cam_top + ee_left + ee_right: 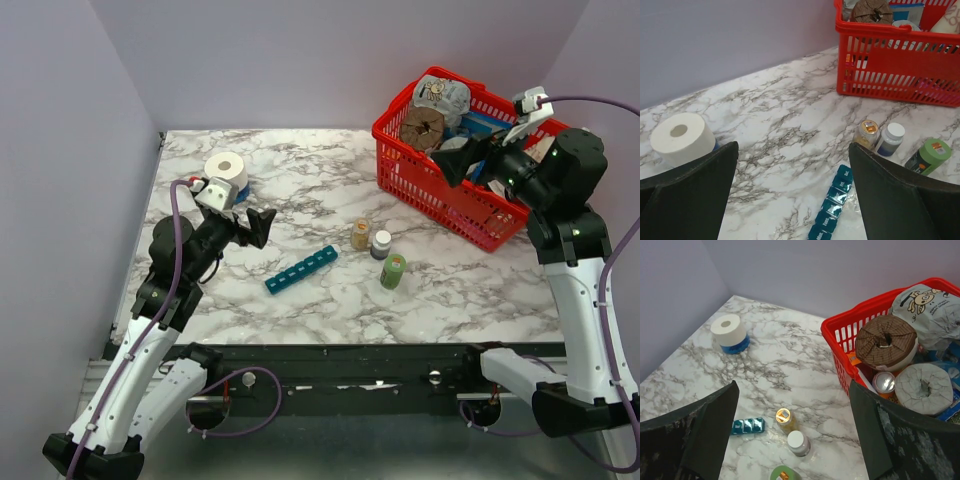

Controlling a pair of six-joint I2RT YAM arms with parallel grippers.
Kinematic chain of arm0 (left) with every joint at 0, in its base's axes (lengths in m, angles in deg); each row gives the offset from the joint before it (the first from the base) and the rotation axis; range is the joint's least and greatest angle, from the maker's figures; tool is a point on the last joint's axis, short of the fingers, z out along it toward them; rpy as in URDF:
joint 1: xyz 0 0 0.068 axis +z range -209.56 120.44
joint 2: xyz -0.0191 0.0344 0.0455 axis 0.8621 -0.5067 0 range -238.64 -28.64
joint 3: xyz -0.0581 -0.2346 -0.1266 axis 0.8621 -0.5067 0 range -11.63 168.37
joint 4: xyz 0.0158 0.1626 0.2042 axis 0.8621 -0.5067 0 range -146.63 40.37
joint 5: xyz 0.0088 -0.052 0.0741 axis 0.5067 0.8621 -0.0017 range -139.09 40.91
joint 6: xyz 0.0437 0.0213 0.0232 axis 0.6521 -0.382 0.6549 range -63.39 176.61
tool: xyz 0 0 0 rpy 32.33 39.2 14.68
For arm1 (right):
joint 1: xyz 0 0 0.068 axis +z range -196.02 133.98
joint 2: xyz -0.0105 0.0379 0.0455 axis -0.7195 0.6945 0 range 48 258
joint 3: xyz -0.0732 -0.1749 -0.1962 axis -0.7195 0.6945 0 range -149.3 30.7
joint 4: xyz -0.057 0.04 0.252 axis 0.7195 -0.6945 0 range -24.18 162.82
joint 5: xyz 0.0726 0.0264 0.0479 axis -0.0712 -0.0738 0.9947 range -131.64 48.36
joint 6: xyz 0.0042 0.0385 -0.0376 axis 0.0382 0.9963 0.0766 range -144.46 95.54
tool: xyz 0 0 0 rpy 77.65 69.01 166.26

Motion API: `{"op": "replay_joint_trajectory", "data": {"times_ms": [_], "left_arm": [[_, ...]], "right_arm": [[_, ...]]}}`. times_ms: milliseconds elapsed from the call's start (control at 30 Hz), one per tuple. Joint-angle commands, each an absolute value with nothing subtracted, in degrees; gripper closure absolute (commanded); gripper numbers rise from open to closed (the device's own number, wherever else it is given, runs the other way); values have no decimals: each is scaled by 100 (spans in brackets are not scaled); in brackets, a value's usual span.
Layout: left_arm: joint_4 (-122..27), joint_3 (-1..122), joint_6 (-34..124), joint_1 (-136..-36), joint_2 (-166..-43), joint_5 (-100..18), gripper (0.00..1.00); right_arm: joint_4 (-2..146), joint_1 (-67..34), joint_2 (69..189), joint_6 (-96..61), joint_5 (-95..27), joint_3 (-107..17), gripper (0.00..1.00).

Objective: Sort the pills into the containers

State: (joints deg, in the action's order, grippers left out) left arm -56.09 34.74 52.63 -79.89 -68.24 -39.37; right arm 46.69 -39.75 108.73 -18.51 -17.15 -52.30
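The teal pill organiser [301,270] lies flat on the marble table, its lids shut; it also shows in the left wrist view [832,205] and partly in the right wrist view [747,426]. No loose pills show. Three small bottles stand to its right: an amber one with a gold lid [360,234], a white-capped one [381,244] and a green one [393,271]. My left gripper [255,225] is open and empty in the air, left of the organiser. My right gripper [455,160] is open and empty, above the near left side of the basket.
A red mesh basket [450,195] full of groceries stands at the back right. A white toilet roll [226,170] stands at the back left, behind my left gripper. Lilac walls close off the back and both sides.
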Motion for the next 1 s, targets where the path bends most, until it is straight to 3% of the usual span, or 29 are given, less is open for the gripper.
{"op": "replay_joint_trajectory", "data": {"times_ms": [0, 200, 467, 767, 967], "left_arm": [[-5517, 3399, 5354, -7968, -6819, -3889, 1], [-5517, 3267, 5424, -7960, -6828, -3907, 1], [-5622, 2951, 6029, -7960, -6872, -3793, 1], [-5429, 2134, 6373, -7968, -6547, -3846, 1], [-5016, 1536, 6698, -7968, -6240, -3705, 1]], "right_arm": [[4742, -4013, 10917, -2006, -1221, -5253, 0], [4575, -4022, 11031, -2814, -105, -5244, 0], [3635, -3943, 11163, -5273, 2127, -4885, 0], [2185, -2600, 11699, -8481, 1119, -4330, 0], [2307, -1888, 12252, -8880, 785, -4094, 0]]}}
